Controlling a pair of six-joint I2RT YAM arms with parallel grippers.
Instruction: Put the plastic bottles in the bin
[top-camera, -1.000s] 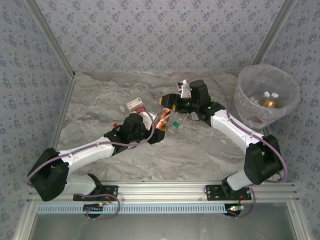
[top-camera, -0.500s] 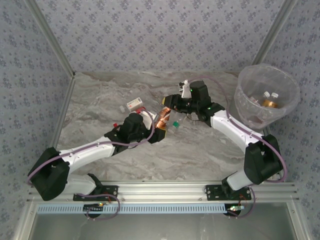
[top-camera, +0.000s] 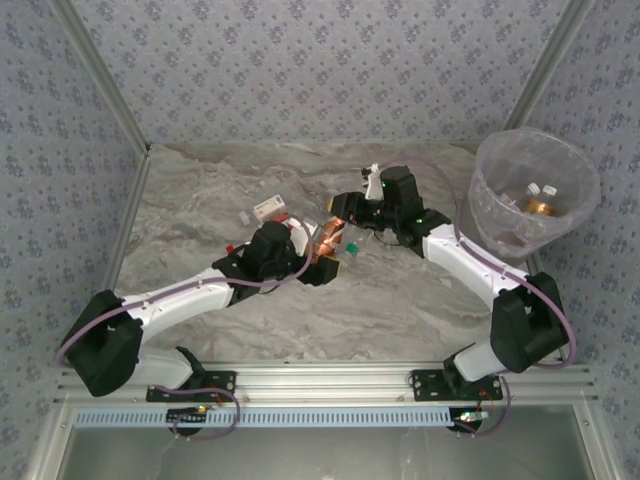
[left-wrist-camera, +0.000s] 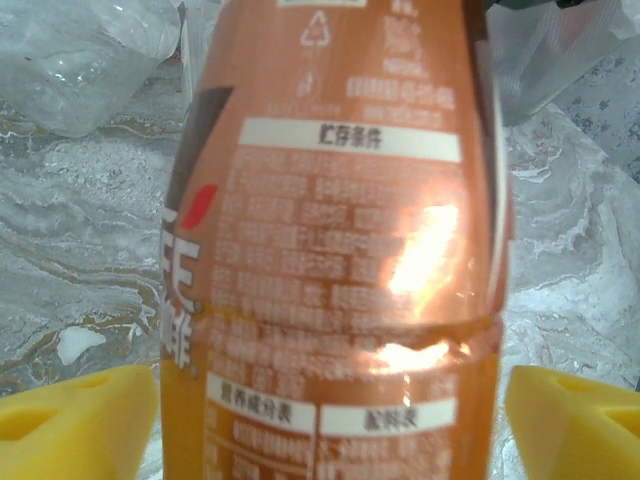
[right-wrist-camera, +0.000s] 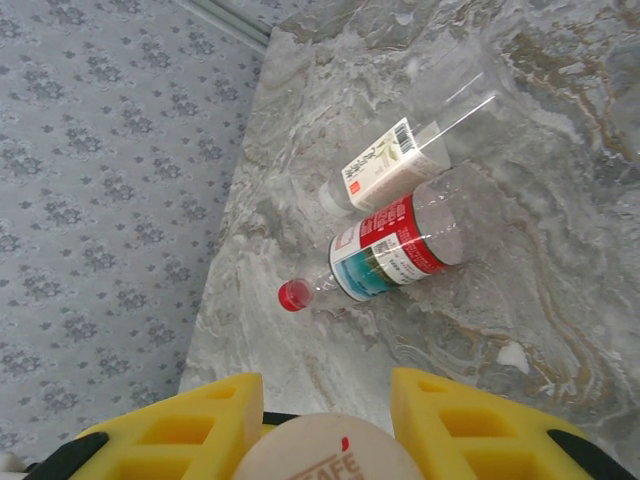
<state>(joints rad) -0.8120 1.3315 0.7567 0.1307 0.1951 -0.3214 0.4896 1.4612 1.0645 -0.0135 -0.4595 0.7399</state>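
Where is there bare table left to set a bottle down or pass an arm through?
Free: the near table between the left arm, right arm and front rail; also the back-left corner behind the white-labelled bottle. Crowded: the centre around the copper bottle, and the right by the bin.

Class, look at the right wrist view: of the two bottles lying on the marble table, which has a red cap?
The bottle with the red-and-teal label, lying nearer the camera. The other bottle, beyond it, has a white barcoded label.
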